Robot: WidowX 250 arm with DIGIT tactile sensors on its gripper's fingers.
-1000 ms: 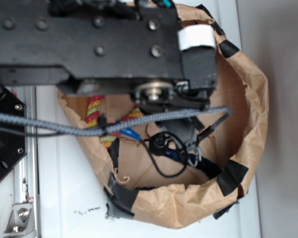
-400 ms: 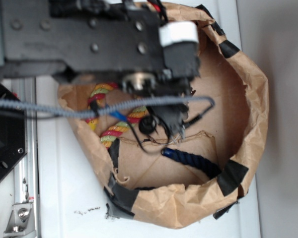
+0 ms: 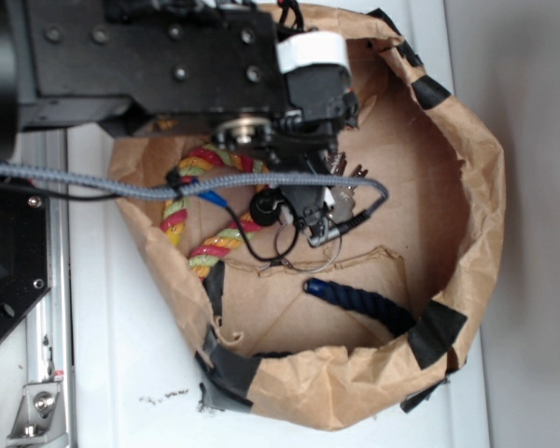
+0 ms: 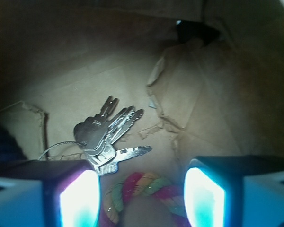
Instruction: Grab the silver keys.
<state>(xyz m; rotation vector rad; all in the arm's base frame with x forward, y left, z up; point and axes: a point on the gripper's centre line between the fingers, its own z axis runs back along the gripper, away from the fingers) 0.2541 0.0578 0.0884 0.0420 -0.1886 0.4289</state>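
We logged gripper (image 4: 139, 198) released, jaws wide apart, nothing between them. Silver keys (image 4: 106, 139) lay fanned on brown paper floor of paper bag (image 3: 467, 187), just ahead of left finger (image 4: 78, 198), not gripped. Multicoloured rope (image 4: 142, 189) sat between fingers, below keys. In exterior view, arm (image 3: 168, 65) overhung bag; dark blue rope (image 3: 355, 303) lay near front wall.

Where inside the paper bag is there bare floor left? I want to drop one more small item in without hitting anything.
The brown floor on the paper bag's right side, beyond the silver keys, looks bare, up to the taped wall. The left is crowded: the multicolored rope under the gripper, and the dark blue rope along the near wall.
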